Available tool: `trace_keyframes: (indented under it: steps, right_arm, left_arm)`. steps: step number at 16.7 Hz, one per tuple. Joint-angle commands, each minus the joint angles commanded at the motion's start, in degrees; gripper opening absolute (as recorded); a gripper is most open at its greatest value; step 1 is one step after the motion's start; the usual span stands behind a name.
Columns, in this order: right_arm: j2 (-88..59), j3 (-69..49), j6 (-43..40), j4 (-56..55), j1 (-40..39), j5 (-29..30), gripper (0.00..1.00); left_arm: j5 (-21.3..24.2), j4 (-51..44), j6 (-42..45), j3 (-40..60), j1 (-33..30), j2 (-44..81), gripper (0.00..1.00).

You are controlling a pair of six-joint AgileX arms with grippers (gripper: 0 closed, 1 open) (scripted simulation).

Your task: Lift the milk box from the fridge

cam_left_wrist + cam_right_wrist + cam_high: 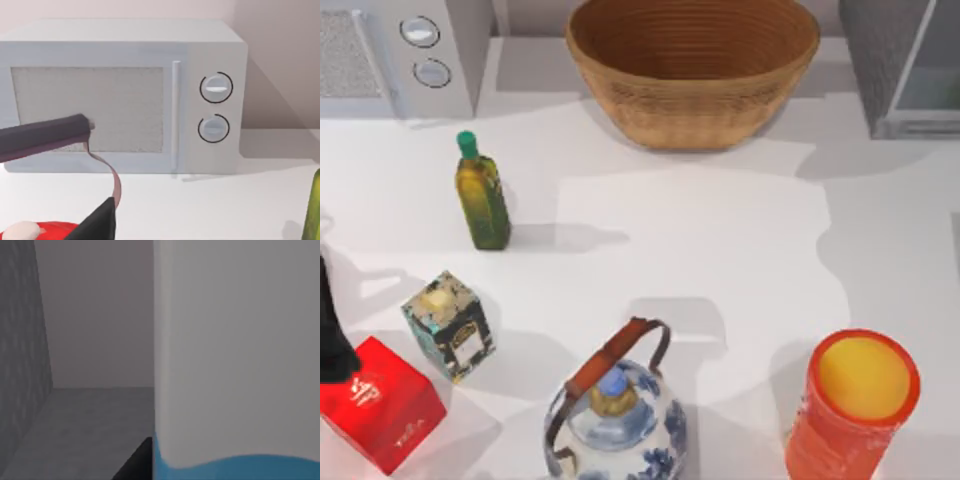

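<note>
While parked at the desk's [720, 250] 8 o'clock, hangs released over the red box [375, 400]: left tool [95, 175], jaws spread wide, facing the microwave [120, 95] at 11 o'clock.

Reaches into the fridge [905, 65] at 1 o'clock: right arm. Stands upright on the grey fridge floor, hard up against the right wrist camera: milk box [235, 350], white with a light-blue patch low down, near the speckled side wall but apart from it. Pokes in beside the carton's lower edge: a dark sliver of the right tool [141, 464]. Cannot tell whether clenched on the carton or released.

Judged as the grasp or the very start of the lift.

Likely troubles from here:
- Slipping, should the smooth carton be pinched too lightly or off-centre; would tilt and drop back onto the floor.
- Knocking against the fridge's ceiling or side wall, given the tight cabinet, if raised too far or askew.
- Catching the light door frame on the way out, and dragging the carton loose.
</note>
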State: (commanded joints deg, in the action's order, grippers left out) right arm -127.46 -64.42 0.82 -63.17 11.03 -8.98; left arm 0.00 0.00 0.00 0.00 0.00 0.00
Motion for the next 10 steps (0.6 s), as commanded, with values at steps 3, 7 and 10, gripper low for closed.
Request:
trace_keyframes:
  steps: [3,7,10]
  right_arm:
    - [0.0,0.0,0.0,0.0,0.0,0.0,0.00]
    - [0.1,0.0,0.1,0.0,0.2,0.0,0.00]
    - [2.0,-0.3,0.2,2.3,0.2,0.0,0.00]
  left_arm:
    - [0.0,0.0,0.0,0.0,0.0,0.0,1.00]
    - [0.0,0.0,0.0,0.0,0.0,0.0,1.00]
    - [0.0,0.0,0.0,0.0,0.0,0.0,1.00]
